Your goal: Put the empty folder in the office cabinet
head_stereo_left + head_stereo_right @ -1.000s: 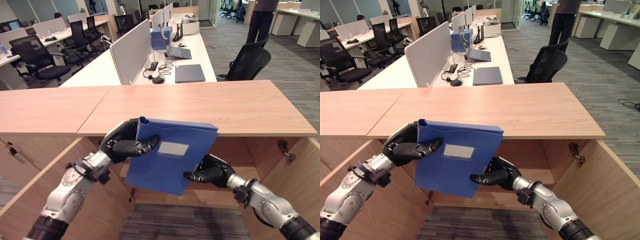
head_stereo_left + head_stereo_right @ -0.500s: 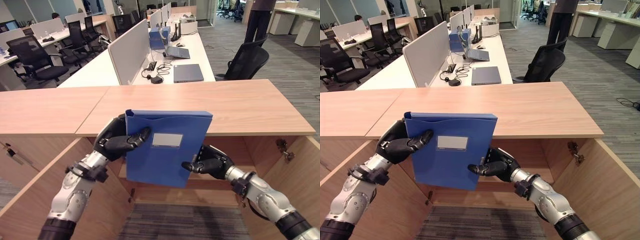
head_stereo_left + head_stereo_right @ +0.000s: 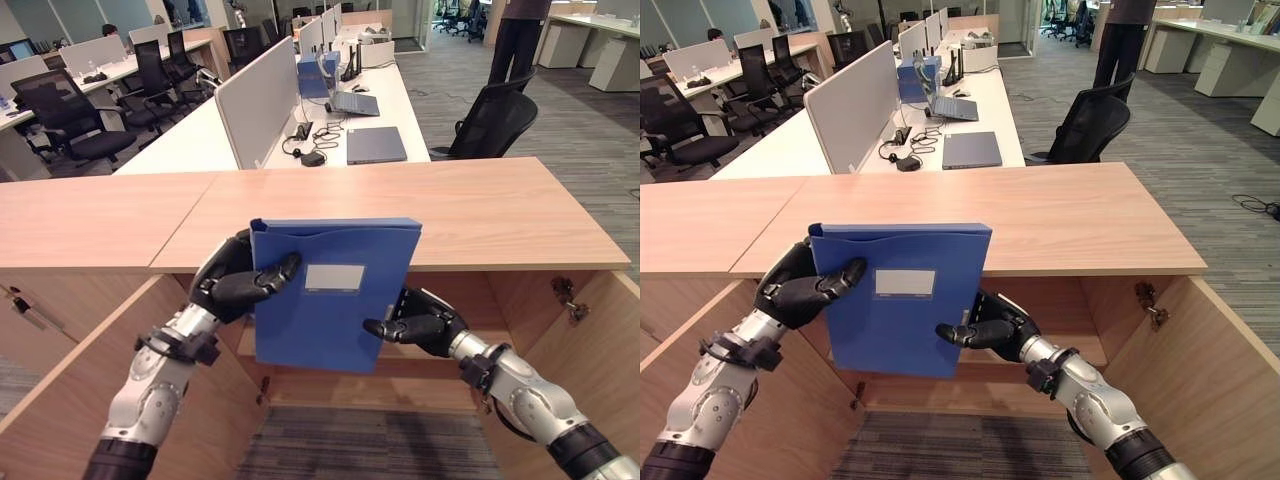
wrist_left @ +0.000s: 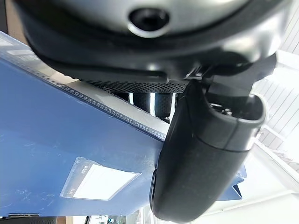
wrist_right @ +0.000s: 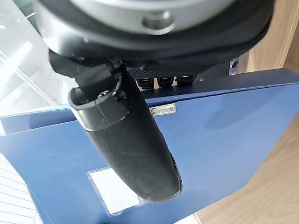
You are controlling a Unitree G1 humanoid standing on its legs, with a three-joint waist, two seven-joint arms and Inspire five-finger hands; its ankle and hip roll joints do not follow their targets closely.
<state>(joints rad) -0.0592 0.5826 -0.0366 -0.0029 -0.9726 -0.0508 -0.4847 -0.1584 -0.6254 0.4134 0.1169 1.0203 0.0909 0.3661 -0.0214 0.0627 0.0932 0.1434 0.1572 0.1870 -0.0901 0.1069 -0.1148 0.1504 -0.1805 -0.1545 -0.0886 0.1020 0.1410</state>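
A blue box folder [image 3: 330,300] with a pale label is held upright in front of the open wooden cabinet [image 3: 480,215], level with its top edge. My left hand [image 3: 232,283] is shut on its upper left edge, thumb across the front [image 4: 201,154]. My right hand [image 3: 420,322] is spread open around its lower right edge, thumb on the front [image 5: 131,149] and fingers behind. The cabinet's dark inside [image 3: 1080,310] lies just behind and below the folder.
Both cabinet doors stand open: the left door [image 3: 90,380] and the right door [image 3: 600,350] flank my arms. Behind the cabinet top runs a white desk [image 3: 330,110] with a laptop and divider panels. Office chairs [image 3: 495,120] stand around, and a person [image 3: 520,35] is at the far right.
The folder has been turned from tilted to upright and square over the second, then kept about in place. My left hand kept its hold throughout; my right stayed open.
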